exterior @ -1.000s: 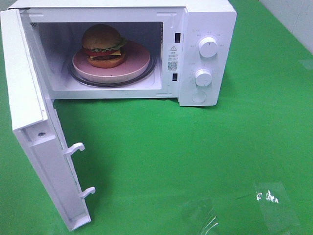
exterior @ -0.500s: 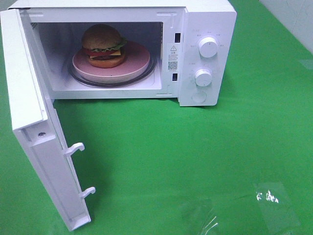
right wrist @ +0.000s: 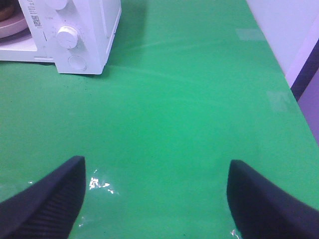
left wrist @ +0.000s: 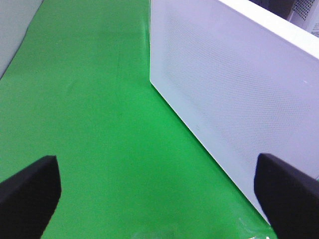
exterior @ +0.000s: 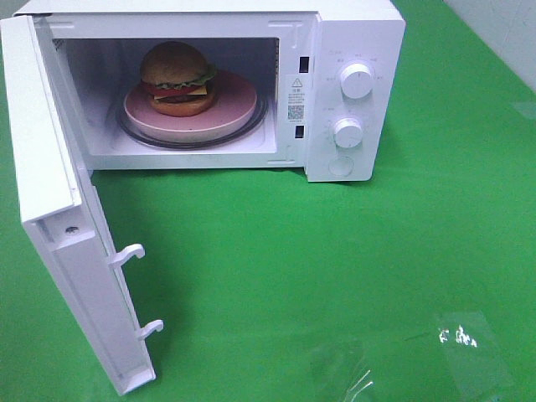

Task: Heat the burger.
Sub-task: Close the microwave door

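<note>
The burger (exterior: pixel 177 79) sits on a pink plate (exterior: pixel 226 113) on the glass turntable inside the white microwave (exterior: pixel 356 33). The microwave door (exterior: pixel 59 226) stands wide open, swung out to the left. Neither gripper shows in the exterior high view. My left gripper (left wrist: pixel 159 196) is open and empty, beside the outer face of the door (left wrist: pixel 234 94). My right gripper (right wrist: pixel 157 199) is open and empty over the green cloth, well in front of and to the right of the microwave's knobs (right wrist: pixel 68 36).
Two white knobs (exterior: pixel 357 80) and a round button (exterior: pixel 340 166) are on the microwave's right panel. Two door latches (exterior: pixel 130 252) stick out of the door's edge. Shiny clear tape patches (exterior: pixel 459 337) lie on the green cloth at the front right.
</note>
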{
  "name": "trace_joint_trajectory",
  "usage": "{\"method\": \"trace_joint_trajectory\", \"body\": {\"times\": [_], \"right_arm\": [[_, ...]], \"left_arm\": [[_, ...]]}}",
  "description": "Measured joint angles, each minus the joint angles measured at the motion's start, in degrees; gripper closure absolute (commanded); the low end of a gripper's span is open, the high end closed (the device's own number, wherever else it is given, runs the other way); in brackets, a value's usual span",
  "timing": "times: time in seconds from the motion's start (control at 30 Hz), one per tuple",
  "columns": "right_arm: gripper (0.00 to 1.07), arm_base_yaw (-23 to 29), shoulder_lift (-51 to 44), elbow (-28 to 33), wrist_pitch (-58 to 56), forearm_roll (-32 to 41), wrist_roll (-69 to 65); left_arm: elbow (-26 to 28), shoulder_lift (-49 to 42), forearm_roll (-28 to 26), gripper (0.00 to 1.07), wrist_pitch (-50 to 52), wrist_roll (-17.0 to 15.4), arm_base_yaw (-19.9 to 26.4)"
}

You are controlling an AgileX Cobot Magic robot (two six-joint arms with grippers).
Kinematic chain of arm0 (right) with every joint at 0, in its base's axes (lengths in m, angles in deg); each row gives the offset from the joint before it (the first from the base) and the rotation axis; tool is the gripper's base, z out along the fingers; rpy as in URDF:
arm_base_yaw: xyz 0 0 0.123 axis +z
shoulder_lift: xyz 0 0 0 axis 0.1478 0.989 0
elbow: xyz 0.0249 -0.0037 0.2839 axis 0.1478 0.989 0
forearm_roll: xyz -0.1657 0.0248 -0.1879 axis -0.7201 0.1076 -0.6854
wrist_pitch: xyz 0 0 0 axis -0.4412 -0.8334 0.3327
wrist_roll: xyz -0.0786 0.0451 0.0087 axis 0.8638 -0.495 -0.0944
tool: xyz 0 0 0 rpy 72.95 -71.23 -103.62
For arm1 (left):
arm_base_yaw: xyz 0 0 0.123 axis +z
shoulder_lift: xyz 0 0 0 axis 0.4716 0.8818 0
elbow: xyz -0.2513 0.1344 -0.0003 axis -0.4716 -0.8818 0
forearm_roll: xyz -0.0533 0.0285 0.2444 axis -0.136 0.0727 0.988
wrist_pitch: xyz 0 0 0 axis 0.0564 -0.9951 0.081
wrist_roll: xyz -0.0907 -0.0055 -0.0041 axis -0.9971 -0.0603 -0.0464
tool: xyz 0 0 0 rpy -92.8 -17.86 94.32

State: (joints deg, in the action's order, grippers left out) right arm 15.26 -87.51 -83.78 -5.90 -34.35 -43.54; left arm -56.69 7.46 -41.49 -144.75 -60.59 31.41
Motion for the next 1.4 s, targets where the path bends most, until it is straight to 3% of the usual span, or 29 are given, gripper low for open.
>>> {"method": "trace_joint_trajectory", "body": {"times": [1.4], "right_arm": [[0.34,0.00,0.00,0.00,0.00,0.00,0.00]], "left_arm": [[0.00,0.00,0.00,0.08,0.00,0.00,0.00]]}}
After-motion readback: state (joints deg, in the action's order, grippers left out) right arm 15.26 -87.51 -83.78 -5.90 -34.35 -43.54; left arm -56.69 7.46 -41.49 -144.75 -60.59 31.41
